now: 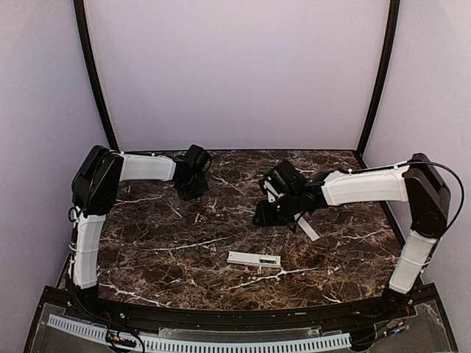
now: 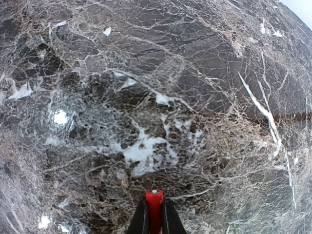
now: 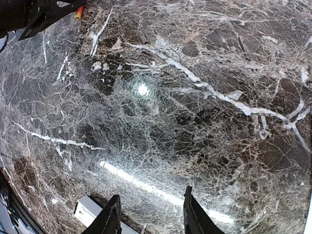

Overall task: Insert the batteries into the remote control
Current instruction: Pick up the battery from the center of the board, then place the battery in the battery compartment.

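The white remote control (image 1: 254, 259) lies flat on the marble table, front of centre, with a small dark patch near its right end. One corner of it shows in the right wrist view (image 3: 89, 209), beside the left finger. My left gripper (image 2: 154, 219) is shut on the red-orange battery (image 2: 154, 204) and holds it upright above bare marble at the back left (image 1: 188, 191). That battery's tip also shows in the right wrist view (image 3: 79, 12). My right gripper (image 3: 151, 214) is open and empty, hovering at centre right (image 1: 262, 216), behind the remote. The dark battery is not in view.
A thin flat pale-grey strip (image 1: 308, 229) lies on the table just right of my right gripper. The marble top (image 1: 184, 250) is bounded by purple walls at the back and sides, and a black rail runs along the front edge.
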`<action>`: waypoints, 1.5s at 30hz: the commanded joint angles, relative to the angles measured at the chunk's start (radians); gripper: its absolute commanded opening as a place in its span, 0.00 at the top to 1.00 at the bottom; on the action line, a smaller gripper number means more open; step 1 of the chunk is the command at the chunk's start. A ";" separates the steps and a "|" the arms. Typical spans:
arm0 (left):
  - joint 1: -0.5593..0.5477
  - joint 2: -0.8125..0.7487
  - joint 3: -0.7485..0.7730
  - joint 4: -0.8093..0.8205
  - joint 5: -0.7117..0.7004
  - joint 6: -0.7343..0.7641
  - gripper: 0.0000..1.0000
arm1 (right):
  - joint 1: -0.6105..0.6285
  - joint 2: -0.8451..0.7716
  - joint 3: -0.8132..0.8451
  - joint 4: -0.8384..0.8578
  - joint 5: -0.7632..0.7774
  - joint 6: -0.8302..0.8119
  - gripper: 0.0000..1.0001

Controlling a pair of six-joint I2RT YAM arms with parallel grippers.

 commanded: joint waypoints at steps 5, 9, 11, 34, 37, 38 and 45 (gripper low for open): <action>0.000 -0.050 -0.098 -0.045 -0.044 0.083 1.00 | -0.009 -0.071 -0.020 -0.034 0.050 -0.001 0.58; -0.026 -0.175 -0.181 0.090 -0.071 0.252 1.00 | -0.027 -0.116 -0.059 -0.034 0.055 0.004 0.58; -0.051 -0.238 -0.222 0.170 -0.076 0.369 1.00 | -0.037 -0.138 -0.077 -0.033 0.057 0.006 0.57; -0.489 -0.406 -0.334 0.206 0.702 1.331 1.00 | -0.104 -0.413 -0.323 -0.047 0.101 0.072 0.54; -0.500 -0.358 -0.305 0.187 0.733 1.347 1.00 | -0.105 -0.437 -0.347 -0.049 0.106 0.079 0.54; -0.504 -0.343 -0.305 0.190 0.748 1.350 1.00 | -0.105 -0.444 -0.355 -0.048 0.108 0.079 0.54; -0.531 -0.228 -0.241 0.192 0.683 1.385 1.00 | -0.105 -0.461 -0.377 -0.044 0.107 0.073 0.54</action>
